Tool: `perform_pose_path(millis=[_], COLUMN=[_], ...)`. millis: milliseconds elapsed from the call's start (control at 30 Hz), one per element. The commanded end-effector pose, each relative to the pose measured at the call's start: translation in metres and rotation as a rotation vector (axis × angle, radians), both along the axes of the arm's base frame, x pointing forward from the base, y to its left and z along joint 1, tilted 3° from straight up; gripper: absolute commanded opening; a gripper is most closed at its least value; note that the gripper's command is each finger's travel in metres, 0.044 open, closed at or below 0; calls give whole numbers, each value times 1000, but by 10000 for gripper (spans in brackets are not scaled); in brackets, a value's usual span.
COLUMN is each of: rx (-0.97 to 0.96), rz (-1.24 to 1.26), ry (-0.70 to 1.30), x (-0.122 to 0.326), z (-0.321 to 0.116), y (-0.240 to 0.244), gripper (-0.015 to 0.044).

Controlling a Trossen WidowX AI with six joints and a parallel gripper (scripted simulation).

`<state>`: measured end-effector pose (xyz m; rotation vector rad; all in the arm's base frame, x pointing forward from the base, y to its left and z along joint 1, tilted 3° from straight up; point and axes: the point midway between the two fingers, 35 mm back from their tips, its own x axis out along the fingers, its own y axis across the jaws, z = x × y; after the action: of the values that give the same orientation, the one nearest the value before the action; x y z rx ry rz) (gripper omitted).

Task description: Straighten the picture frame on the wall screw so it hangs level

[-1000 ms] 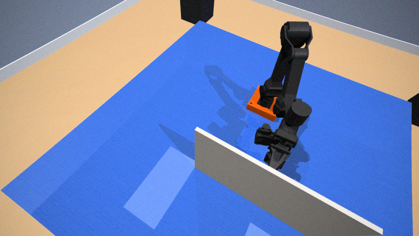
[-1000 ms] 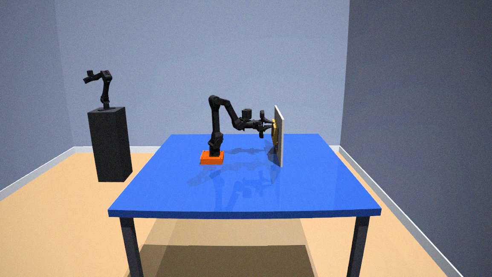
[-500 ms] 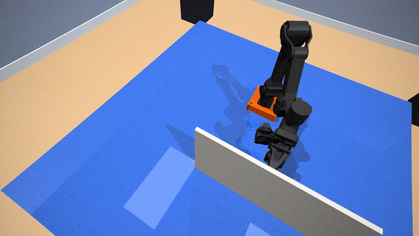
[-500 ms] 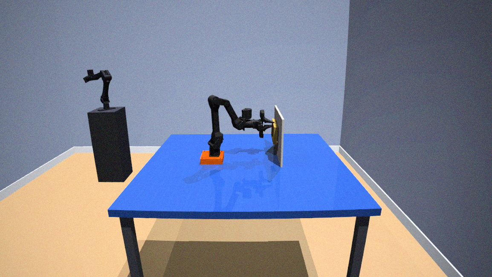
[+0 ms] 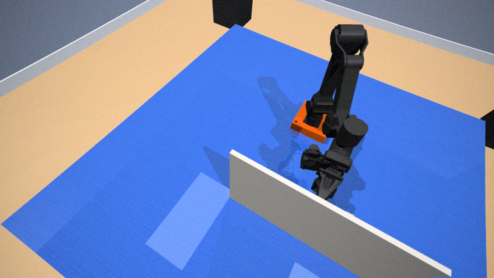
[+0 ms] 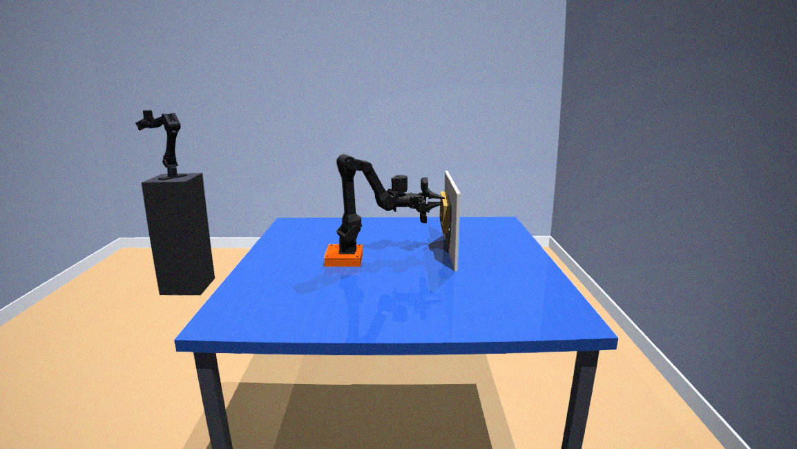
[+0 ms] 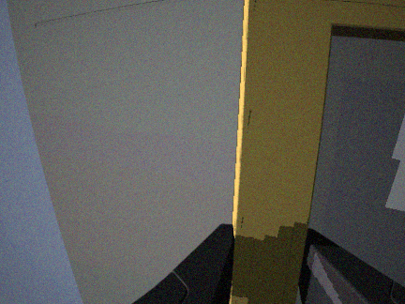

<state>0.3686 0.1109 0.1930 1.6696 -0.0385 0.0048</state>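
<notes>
The yellow picture frame point(image 6: 444, 216) point(image 7: 283, 141) is at the robot's side of the upright grey wall panel point(image 6: 452, 222) point(image 7: 136, 141) point(image 5: 293, 214). My gripper point(image 6: 440, 201) point(image 7: 264, 238) is shut on one bar of the frame, with one dark finger on each side of it. In the wrist view this bar runs nearly upright, leaning slightly, and another bar meets it at the top right. In the top view the panel hides the frame and my fingertips. The screw and the notched strip are hidden. I cannot tell from these views whether the frame is level.
The arm's orange base point(image 5: 307, 132) point(image 6: 342, 256) stands on the blue table point(image 5: 138, 155) point(image 6: 251, 312). The panel's white top edge point(image 5: 340, 210) runs just in front of my fingers. Another dark arm point(image 6: 170, 139) stands on a black pedestal point(image 6: 178, 240) beyond the table.
</notes>
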Motion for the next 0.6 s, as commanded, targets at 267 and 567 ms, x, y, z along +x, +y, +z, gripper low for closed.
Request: perform_pose_path(millis=[267,567], rx=[7,7], rz=[1,1], ry=[-8,-8], x=[0,0], z=[2,3], y=[1,2], gripper=[0,0])
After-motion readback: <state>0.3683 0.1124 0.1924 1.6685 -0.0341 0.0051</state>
